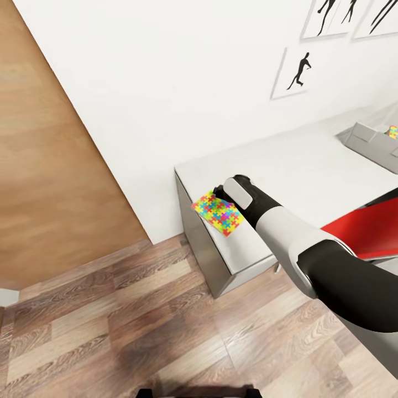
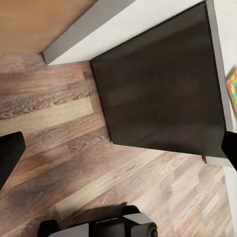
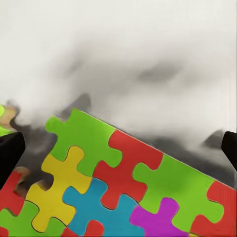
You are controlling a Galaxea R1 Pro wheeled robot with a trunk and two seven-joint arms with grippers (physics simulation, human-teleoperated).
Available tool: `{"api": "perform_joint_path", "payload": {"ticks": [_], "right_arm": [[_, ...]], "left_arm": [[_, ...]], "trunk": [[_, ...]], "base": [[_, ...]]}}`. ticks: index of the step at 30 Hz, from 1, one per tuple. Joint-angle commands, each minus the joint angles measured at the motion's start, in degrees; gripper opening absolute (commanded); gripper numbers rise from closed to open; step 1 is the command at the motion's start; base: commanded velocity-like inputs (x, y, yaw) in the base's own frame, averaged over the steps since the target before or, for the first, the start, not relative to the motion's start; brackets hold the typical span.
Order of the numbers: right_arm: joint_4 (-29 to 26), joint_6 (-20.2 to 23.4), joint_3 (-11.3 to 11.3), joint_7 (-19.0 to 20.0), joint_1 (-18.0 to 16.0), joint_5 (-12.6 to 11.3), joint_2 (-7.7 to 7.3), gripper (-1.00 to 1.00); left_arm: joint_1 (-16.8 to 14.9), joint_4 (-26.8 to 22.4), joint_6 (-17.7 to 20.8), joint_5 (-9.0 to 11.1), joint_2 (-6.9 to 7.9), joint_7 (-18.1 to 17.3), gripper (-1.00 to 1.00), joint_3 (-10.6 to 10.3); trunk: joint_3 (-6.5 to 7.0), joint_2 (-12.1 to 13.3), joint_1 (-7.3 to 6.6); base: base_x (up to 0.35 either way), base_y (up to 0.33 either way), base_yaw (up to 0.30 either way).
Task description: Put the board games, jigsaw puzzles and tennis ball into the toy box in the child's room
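One jigsaw puzzle lies flat near the end of the table, right under the right gripper, with its long side slanting toward the table's corner. The right gripper's fingers are spread wide apart, one at each side of the puzzle. The toy box sits far along the table, and a large red thing stands at the table's front edge.

Brown wooden door at the left, beside a white wall. Wood-plank floor below. Black silhouette pictures hung high on the wall, right.
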Motion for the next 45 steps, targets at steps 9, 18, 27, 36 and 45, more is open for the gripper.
{"api": "perform_joint_path", "payload": {"ticks": [9, 18, 27, 36, 45], "right_arm": [[0.1, 0.1, -0.2, -0.3, 0.0, -1.8, 0.00, 1.00], [0.0, 0.1, -0.2, -0.3, 0.0, -1.8, 0.00, 1.00], [0.0, 0.1, -0.2, -0.3, 0.0, -1.8, 0.00, 1.00], [0.1, 0.0, -0.2, -0.3, 0.0, -1.8, 0.00, 1.00], [0.1, 0.0, -0.2, -0.3, 0.0, -1.8, 0.00, 1.00]], "left_arm": [[-0.1, 0.1, 0.6, 0.2, 0.02, -0.2, 1.00, -0.1], [-0.1, 0.1, 0.6, 0.2, 0.02, -0.2, 1.00, -0.1], [-0.1, 0.1, 0.6, 0.2, 0.10, -0.2, 1.00, -0.1], [-0.1, 0.1, 0.6, 0.2, 0.11, -0.2, 1.00, -0.1], [-0.1, 0.1, 0.6, 0.2, 0.11, -0.2, 1.00, -0.1]], "trunk": [[-0.06, 0.0, 0.01], [-0.06, 0.0, 0.01], [-0.06, 0.0, 0.01], [-0.06, 0.0, 0.01], [-0.06, 0.0, 0.01]], "base": [[-0.030, 0.052, 0.000], [-0.031, 0.030, 0.000], [-0.031, 0.039, 0.000], [-0.018, 0.030, 0.000], [-0.022, 0.052, 0.000]]}}
